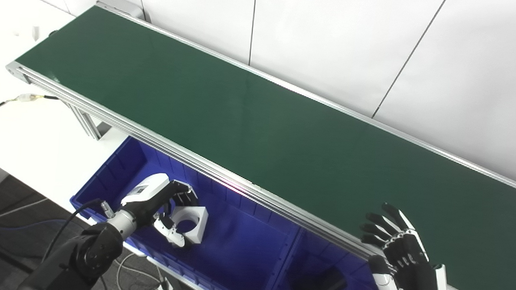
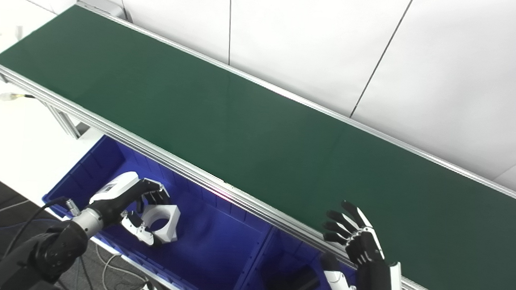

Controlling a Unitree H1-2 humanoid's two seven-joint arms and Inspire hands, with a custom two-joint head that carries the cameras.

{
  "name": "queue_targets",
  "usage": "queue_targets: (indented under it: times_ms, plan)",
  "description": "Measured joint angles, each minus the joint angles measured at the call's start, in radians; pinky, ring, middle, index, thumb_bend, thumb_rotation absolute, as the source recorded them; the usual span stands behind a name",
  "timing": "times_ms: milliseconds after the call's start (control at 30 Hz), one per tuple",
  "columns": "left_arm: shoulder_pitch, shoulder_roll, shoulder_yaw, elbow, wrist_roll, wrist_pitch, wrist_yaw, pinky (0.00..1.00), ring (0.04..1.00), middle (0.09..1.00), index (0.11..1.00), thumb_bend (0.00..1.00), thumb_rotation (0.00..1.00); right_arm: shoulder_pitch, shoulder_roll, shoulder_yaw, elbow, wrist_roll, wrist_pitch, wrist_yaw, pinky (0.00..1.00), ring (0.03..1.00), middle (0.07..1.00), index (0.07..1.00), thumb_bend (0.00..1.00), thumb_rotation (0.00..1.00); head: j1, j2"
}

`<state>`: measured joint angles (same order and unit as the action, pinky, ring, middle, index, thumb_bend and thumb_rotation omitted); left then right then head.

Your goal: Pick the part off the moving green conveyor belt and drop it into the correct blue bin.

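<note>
The left hand (image 1: 155, 206) is seen lowest and nearest, reaching down into the left blue bin (image 1: 238, 247), its fingers curled around a white part (image 1: 190, 221), a blocky piece with a round bore through it. The part is pinched between thumb and fingers, just above or perhaps already resting on the bin floor; contact with the floor cannot be settled from these views. The bore faces roughly upward and the block's longer side runs away from the palm, toward the bin's middle. The part thus lies directly within the left hand's grasp and well apart from the right hand (image 2: 359, 245), so the release is judged to belong to the left hand alone; only an opening of the fingers seems to be called for, with nothing below the part but the bin.

Further right, a second blue bin (image 1: 305, 255) is divided from the first by a wall, and a dark object (image 1: 321, 285) lies in it, too dim to be named. Above that bin's far edge the right hand is held upright with its fingers spread and nothing held.

Beyond both hands, the green conveyor belt (image 1: 250, 131) runs diagonally, and no part is seen on it
</note>
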<state>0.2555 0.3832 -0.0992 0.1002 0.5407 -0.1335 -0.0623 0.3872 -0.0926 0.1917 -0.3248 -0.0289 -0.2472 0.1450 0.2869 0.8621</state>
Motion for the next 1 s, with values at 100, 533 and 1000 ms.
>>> queue_targets:
  times_ms: [100, 533, 1000]
  plan:
    - [0.000, 0.000, 0.011, -0.034, -0.020, 0.014, -0.009, 0.35, 0.446, 0.524, 0.531, 0.48, 0.00, 0.000, 0.000, 0.001, 0.000, -0.001, 0.000, 0.000, 0.62, 0.704, 0.760, 0.851, 0.58, 0.59, -0.002, -0.002]
    - [0.014, 0.032, 0.003, -0.138, 0.015, 0.165, -0.109, 0.78, 0.912, 0.966, 0.966, 0.91, 0.00, 0.002, 0.004, 0.006, 0.003, -0.004, 0.000, 0.000, 0.63, 0.707, 0.767, 0.857, 0.59, 0.60, -0.011, -0.011]
    - [0.041, 0.054, 0.059, -0.298, -0.002, 0.227, -0.144, 0.70, 0.832, 0.896, 0.932, 0.66, 0.43, 0.003, 0.006, 0.009, 0.010, -0.004, 0.000, 0.000, 0.63, 0.711, 0.769, 0.857, 0.59, 0.59, -0.043, -0.028]
